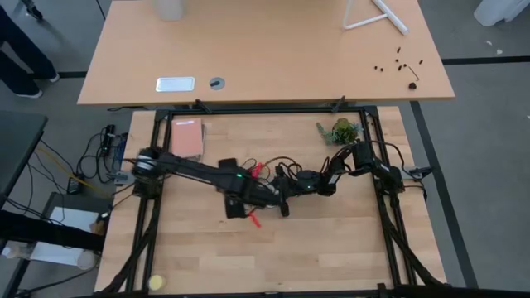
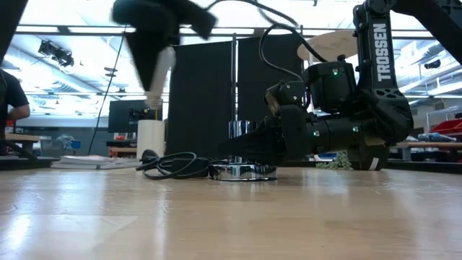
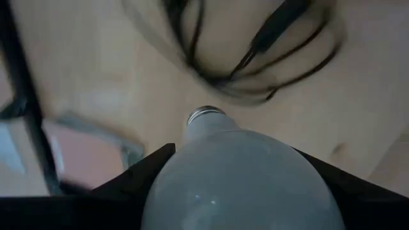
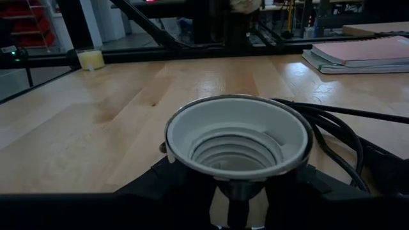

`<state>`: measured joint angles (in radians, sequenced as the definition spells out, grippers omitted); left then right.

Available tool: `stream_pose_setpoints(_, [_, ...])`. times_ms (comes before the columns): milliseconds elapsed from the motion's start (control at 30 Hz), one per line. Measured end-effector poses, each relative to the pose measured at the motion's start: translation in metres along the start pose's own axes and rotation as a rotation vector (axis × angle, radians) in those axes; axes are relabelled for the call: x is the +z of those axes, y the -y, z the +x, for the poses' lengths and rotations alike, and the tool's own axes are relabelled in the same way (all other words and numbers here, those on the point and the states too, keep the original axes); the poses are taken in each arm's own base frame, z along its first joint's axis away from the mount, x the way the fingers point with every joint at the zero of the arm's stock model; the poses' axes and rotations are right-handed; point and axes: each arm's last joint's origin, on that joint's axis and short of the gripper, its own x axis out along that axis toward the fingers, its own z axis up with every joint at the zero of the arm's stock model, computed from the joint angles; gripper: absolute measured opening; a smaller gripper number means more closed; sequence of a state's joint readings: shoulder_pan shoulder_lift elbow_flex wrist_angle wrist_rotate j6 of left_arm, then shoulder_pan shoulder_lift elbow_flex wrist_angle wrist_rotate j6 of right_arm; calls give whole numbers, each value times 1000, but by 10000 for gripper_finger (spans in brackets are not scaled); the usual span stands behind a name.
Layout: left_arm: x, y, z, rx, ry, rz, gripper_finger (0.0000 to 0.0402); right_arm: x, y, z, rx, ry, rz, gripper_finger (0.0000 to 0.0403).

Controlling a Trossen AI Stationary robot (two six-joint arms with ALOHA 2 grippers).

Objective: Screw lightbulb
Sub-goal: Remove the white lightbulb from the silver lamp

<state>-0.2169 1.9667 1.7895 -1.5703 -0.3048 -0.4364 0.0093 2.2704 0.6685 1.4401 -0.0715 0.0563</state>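
Lightbulb (image 3: 243, 182) clamped in left tool (image 2: 154, 92), right tool (image 4: 239, 191) gripping socket (image 4: 238, 137), arm lettered TROSSEN

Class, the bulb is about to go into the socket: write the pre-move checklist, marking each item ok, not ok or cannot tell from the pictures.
1. Lightbulb held in the left claw, a dark finger on each side: ok.
2. Bulb's greyish screw end leads, pointing away from the claw: ok.
3. Socket steadied by the right claw, fingers at its base: ok.
4. Socket mouth open and free of obstruction, threads visible: ok.
5. Bulb lined up over the socket: not ok; in the low view it hangs raised and off to one side of the socket.
6. Black cord clear of the socket's mouth: ok.
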Motion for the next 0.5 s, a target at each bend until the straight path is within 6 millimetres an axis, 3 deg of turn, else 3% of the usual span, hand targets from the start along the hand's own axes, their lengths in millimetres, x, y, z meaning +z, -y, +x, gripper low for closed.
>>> stream_pose_setpoints(200, [-46, -18, 12, 17, 17, -138, 263, 0, 0, 0, 0, 0, 0, 182])
stream_pose_setpoints(500, [-92, -15, 41, -69, 183, -361, 263, 0, 0, 0, 1, -1, 0, 182])
